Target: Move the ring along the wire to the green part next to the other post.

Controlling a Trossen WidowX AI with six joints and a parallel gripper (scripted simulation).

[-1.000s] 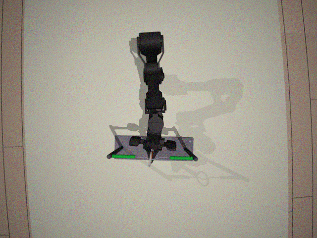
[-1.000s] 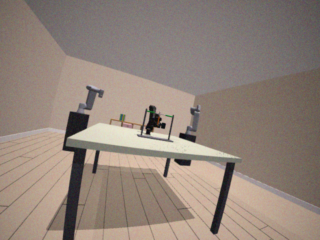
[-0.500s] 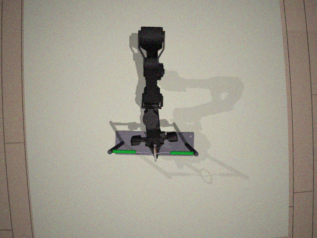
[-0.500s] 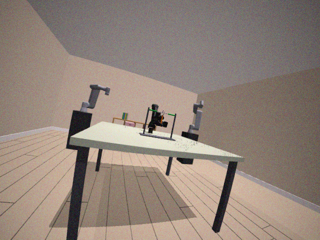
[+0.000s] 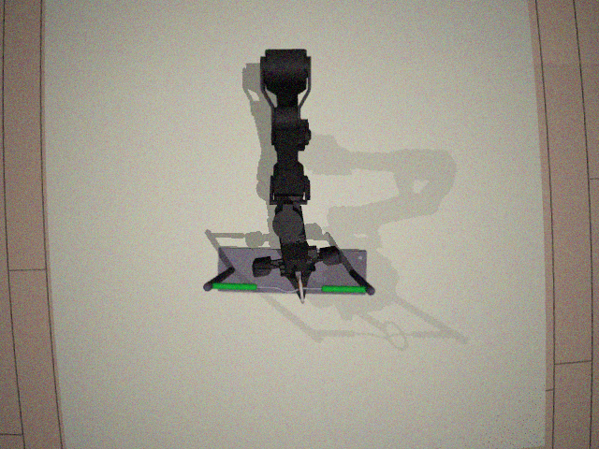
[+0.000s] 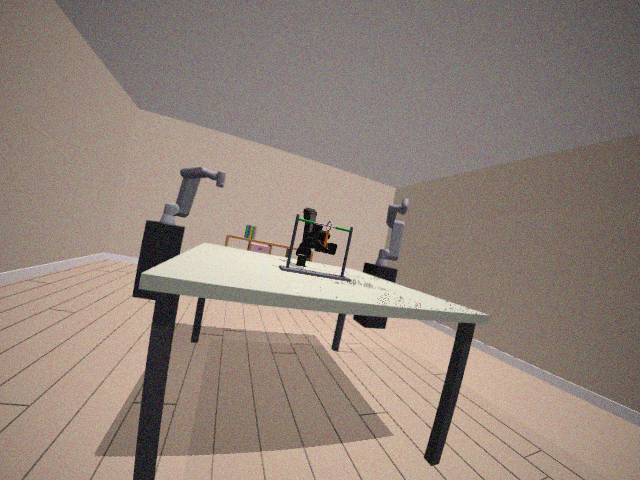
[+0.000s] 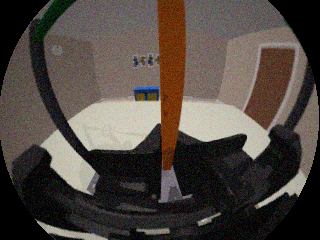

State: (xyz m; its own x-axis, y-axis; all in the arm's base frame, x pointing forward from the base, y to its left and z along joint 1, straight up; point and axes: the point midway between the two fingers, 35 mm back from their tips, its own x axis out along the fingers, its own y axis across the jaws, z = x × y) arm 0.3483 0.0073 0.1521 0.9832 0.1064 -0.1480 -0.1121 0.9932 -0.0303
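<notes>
— What do we make of the handle's finish?
— We see smooth, matt orange on the handle (image 6: 326,238) (image 7: 171,75), perhaps plastic.
— And the posts?
— We'd call the posts (image 6: 292,240) (image 7: 44,85) smooth, dark and dull, like painted metal.
— The desk?
— Our desk (image 5: 145,362) (image 6: 232,279) looks pale and matt; the floor (image 5: 23,193) (image 6: 248,403) resembles wooden planks.
</notes>
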